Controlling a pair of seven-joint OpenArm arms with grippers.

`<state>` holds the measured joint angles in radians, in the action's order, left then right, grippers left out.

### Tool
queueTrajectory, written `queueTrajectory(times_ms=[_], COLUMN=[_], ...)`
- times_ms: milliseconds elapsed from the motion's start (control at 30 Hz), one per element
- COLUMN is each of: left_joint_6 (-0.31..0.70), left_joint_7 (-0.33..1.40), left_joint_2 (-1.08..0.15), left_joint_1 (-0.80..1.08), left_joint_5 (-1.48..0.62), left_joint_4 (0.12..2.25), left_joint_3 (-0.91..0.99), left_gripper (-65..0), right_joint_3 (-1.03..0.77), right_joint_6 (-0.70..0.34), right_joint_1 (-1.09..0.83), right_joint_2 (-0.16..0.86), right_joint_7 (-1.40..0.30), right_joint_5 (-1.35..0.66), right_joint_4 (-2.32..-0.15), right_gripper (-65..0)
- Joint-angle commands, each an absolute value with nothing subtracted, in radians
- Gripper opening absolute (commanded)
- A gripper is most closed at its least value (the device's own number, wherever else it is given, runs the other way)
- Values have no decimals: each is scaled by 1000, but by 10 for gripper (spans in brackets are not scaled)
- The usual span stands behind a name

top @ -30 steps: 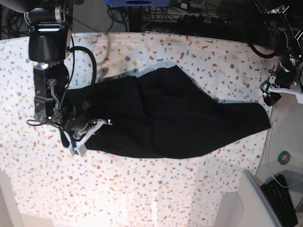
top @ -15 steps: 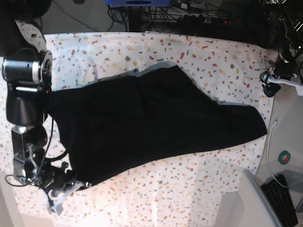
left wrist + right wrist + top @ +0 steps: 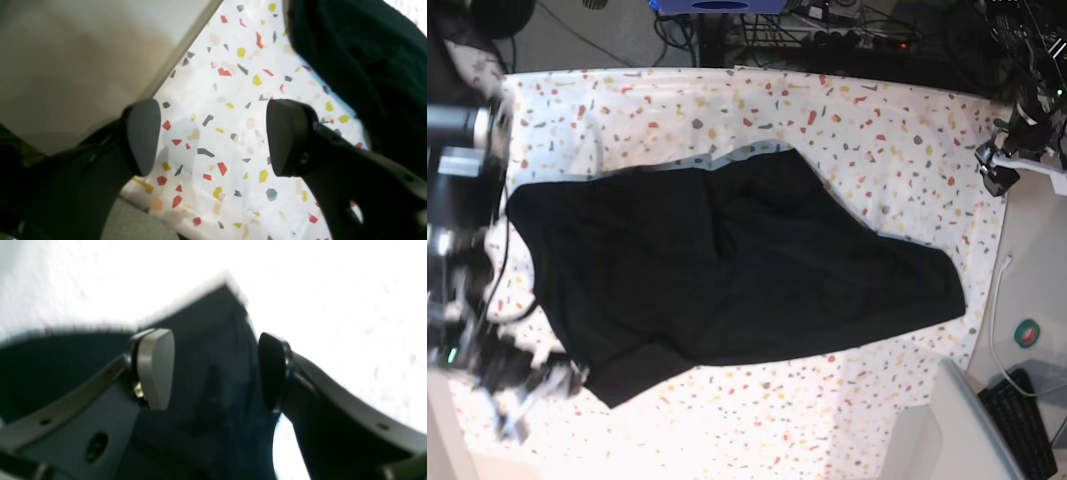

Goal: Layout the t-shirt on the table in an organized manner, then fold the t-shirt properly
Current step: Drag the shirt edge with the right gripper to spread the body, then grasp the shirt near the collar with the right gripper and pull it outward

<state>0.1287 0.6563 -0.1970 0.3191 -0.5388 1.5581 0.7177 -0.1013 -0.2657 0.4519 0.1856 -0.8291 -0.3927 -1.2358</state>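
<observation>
The black t-shirt (image 3: 727, 260) lies spread across the speckled white table (image 3: 877, 110), its print hidden. My right gripper (image 3: 552, 385), blurred at the base view's lower left, is at the shirt's near-left corner. In the right wrist view this gripper (image 3: 215, 370) has its jaws apart, with dark shirt cloth (image 3: 213, 340) lying beyond the gap, not pinched. My left gripper (image 3: 999, 172) hovers at the table's right edge. In the left wrist view it (image 3: 213, 136) is open and empty over bare table (image 3: 227, 83), with the shirt's edge (image 3: 367, 50) to its upper right.
A grey board (image 3: 967, 430) and a keyboard (image 3: 1027, 420) sit off the table's lower right corner. A green round object (image 3: 1028, 333) lies on the side surface there. Cables (image 3: 827, 30) run behind the far edge. A plain grey surface (image 3: 83, 50) borders the table by the left gripper.
My right arm has swung down the base view's left side, pulling the shirt's left end with it and spreading it wide. The shirt's right end slid leftward. The left arm hardly moved.
</observation>
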Motion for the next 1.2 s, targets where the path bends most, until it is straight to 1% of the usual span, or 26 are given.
queueTrajectory(times_ms=[0,67,133,200,267,333,400,667,900,1033,1067,1100,1133,1167], left_joint_6=[131,131,131,131,131,131,131,131,131,131,131,131,131,131], left_joint_7=[638,638,638,638,638,638,638,638,638,638,638,638,638,638], left_joint_2=[-217,-219,-219,-217,-216,-216,-216,-217,-217,-217,-217,-217,-217,-217], left_joint_1=[314,314,312,309,306,303,303,305,303,303,303,303,303,302], left_joint_5=[-547,-547,-547,-547,-547,-547,-547,-547,-547,-547,-547,-547,-547,-547], left_joint_4=[1577,1578,1578,1578,1578,1573,1570,1569,1569,1569,1569,1569,1569,1567], left_joint_3=[723,725,725,725,725,722,723,723,723,723,723,723,723,723], left_gripper=[-188,-188,-188,-188,-188,-188,-188,-188,-188,-188,-188,-188,-188,-188], right_joint_3=[-62,47,160,292,401,483,532,579,596,595,595,590,588,588], right_joint_6=[-271,-248,-166,-70,1,53,81,82,85,85,85,85,84,84], right_joint_1=[426,288,213,183,179,182,189,200,271,268,263,251,239,232], right_joint_2=[173,165,163,160,160,159,151,82,71,67,65,65,65,67], right_joint_7=[-820,-823,-797,-739,-699,-688,-687,-690,-680,-653,-653,-654,-653,-654], right_joint_5=[-420,-418,-412,-367,-329,-311,-311,-300,-294,-176,-151,-139,-136,-136], right_joint_4=[-1356,-1523,-1572,-1563,-1534,-1501,-1475,-1432,-1259,-1224,-1222,-1228,-1236,-1254], right_gripper=[-276,-252,-243,-243,-237,-239,-239,-239,-245,-248,-263,-308,-372,-465])
